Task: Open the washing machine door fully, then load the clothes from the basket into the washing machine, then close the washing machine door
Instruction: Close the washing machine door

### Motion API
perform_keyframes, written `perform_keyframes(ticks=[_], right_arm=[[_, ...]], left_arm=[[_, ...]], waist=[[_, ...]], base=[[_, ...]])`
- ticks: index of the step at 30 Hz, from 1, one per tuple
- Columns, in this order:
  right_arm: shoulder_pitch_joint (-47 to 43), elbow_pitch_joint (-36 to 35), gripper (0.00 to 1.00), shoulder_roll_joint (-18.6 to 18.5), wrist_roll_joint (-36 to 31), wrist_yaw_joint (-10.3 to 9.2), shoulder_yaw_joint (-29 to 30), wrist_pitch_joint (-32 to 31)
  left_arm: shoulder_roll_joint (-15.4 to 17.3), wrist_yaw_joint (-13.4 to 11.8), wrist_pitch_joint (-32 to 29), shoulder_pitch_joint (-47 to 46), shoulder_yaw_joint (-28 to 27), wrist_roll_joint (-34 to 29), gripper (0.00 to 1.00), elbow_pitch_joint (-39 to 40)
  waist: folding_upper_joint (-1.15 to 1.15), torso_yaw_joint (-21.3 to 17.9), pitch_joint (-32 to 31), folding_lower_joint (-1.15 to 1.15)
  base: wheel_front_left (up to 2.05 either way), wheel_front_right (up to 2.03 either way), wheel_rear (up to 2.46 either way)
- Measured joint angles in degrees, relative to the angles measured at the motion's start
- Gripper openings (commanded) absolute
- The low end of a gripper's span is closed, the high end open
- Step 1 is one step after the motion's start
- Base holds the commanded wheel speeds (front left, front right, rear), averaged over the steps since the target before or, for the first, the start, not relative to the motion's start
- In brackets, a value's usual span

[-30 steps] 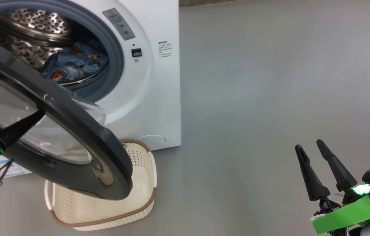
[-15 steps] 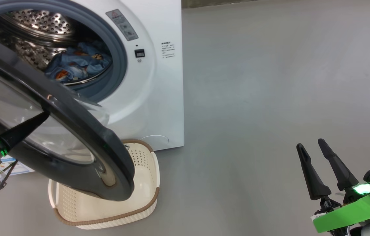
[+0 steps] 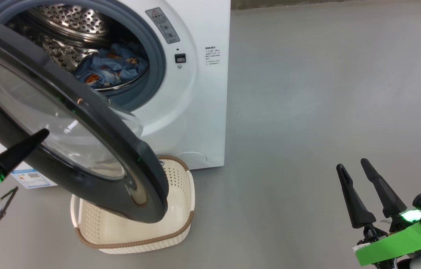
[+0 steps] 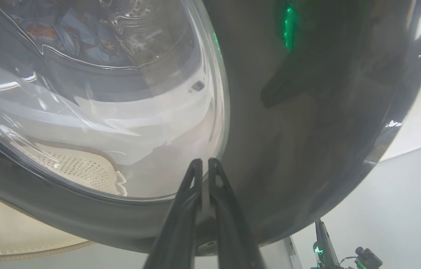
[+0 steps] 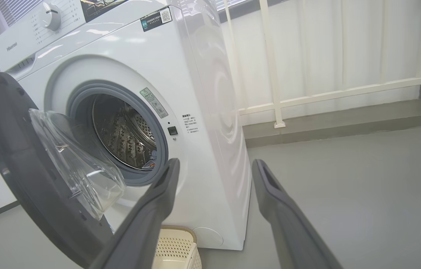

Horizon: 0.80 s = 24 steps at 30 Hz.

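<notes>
Clothes (image 3: 111,71) lay in the washing machine (image 3: 203,112) drum, and the basket (image 3: 175,183) below looked empty where it showed. Loading done, I'd say! The washing machine door (image 3: 57,119) hung partway open over it, so only closing was left. The left gripper (image 3: 43,132), pinched shut, had its tips just clear of the door's outer face. The right gripper (image 3: 351,163) gaped empty, well apart.

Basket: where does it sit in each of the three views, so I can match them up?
Head view: the basket lower left of centre, partly hidden under the open washing machine door.
Left wrist view: bottom left corner, below the door's rim, and again through its glass.
Right wrist view: bottom edge, just left of centre, one perforated corner.
Shared landmark: that glossy black door, next to the basket in all three.
</notes>
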<state>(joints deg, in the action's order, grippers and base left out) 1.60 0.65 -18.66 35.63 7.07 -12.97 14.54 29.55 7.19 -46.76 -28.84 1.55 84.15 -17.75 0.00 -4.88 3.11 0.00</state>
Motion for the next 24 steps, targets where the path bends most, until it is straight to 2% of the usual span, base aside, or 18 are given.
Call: perform_keyframes(ticks=[5,6,7,9,10,11,12,24], right_arm=[[0.00,-0.02,1.00,-0.04,0.00,0.00,0.03,0.00],[0.00,-0.02,1.00,-0.07,0.00,0.00,0.03,0.00],[-0.01,-0.02,1.00,-0.10,0.00,0.00,0.03,0.00],[-0.01,-0.03,1.00,-0.12,0.00,0.00,0.04,0.00],[-0.01,-0.04,1.00,-0.14,0.00,0.00,0.04,0.00],[-0.01,-0.03,1.00,-0.18,0.00,0.00,0.04,0.00],[-0.01,-0.05,1.00,-0.22,0.00,0.00,0.04,0.00],[-0.01,-0.07,1.00,-0.34,0.00,0.00,0.03,0.00]], left_arm=[[0.07,0.00,2.37,1.76,-0.67,0.00,0.00,0.19],[0.13,0.00,2.75,2.10,-0.71,-0.02,0.05,0.20],[0.14,0.00,3.32,2.32,-0.78,-0.03,0.21,0.20],[0.19,0.00,3.70,2.50,-0.81,-0.03,0.40,0.21],[0.29,0.00,4.09,2.79,-0.85,-0.03,0.55,0.24],[0.32,0.00,4.68,3.10,-0.97,-0.04,0.87,0.24],[0.42,0.00,5.14,3.37,-1.03,-0.07,1.00,0.24],[2.10,0.00,14.15,5.36,-1.03,-2.54,1.00,0.02]], waist=[[0.00,0.78,-0.11,0.00],[0.00,0.92,-0.12,0.00],[0.00,1.06,-0.14,0.00],[0.00,1.20,-0.16,0.00],[0.00,1.34,-0.19,0.00],[0.00,1.47,-0.22,0.00],[0.00,1.59,-0.23,0.00],[0.00,3.02,-0.18,0.00]], base=[[0.00,0.00,0.00],[0.00,0.00,0.00],[0.00,0.00,0.00],[0.00,0.00,0.00],[0.00,0.00,0.00],[0.00,0.00,0.00],[0.00,0.00,0.00],[0.00,0.00,0.00]])
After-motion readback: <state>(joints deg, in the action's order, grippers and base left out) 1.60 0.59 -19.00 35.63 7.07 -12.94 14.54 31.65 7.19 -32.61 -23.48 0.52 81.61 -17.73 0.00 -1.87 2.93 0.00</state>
